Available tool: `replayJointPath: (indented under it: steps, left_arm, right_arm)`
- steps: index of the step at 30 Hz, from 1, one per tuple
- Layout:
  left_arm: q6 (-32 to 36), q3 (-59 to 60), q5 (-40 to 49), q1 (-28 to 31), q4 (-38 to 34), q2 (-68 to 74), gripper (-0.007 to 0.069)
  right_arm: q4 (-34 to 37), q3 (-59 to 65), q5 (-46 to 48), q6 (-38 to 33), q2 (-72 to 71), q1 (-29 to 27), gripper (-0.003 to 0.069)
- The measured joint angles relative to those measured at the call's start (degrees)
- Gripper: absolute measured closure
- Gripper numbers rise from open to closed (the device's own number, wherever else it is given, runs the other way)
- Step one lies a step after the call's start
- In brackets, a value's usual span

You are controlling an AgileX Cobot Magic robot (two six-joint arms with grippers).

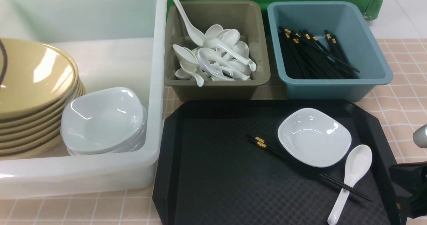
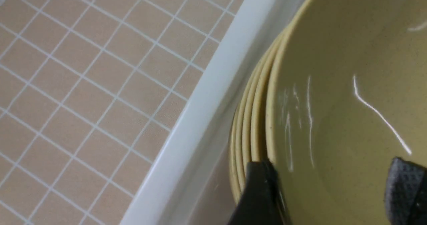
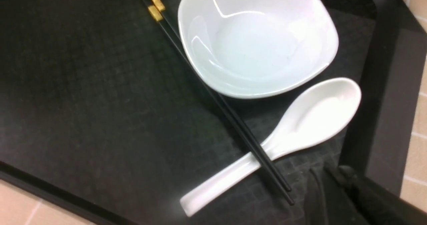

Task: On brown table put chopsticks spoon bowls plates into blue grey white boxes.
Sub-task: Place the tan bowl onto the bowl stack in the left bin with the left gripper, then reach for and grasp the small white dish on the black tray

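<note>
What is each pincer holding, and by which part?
Nothing. The left pincer gapes across the rim of the top round tan plate; the right pincer hovers empty.

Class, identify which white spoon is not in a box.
The spoon on the black tray, chopsticks across its handle; the other spoons lie in the grey box.

The table (image 1: 400,95) bears white box (image 1: 156,85), grey box (image 1: 213,90), blue box (image 1: 320,90), tray (image 1: 217,171).

My left gripper (image 2: 333,195) hung with its fingers spread wide; my right gripper (image 3: 333,191) had its fingers pressed together.
</note>
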Motion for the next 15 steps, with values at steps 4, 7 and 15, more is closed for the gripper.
replayJointPath:
  steps: [4, 7, 15]
  left_arm:
    - [0.0, 0.0, 2.6, 0.0, 0.5, -3.1, 0.0020]
    - [0.2, 0.0, 0.9, 0.0, -1.1, -7.7, -0.0017]
    - [19.0, 6.2, -4.6, -4.6, -24.8, -17.9, 0.0036]
  right_arm:
    - [0.4, 0.1, -0.4, 0.0, 0.0, 0.0, 0.0581]
    - [0.5, 1.2, -1.7, 0.1, 0.0, 0.0, 0.0580]
    - [1.9, 0.5, 3.3, -0.1, 5.0, 0.0, 0.0569]
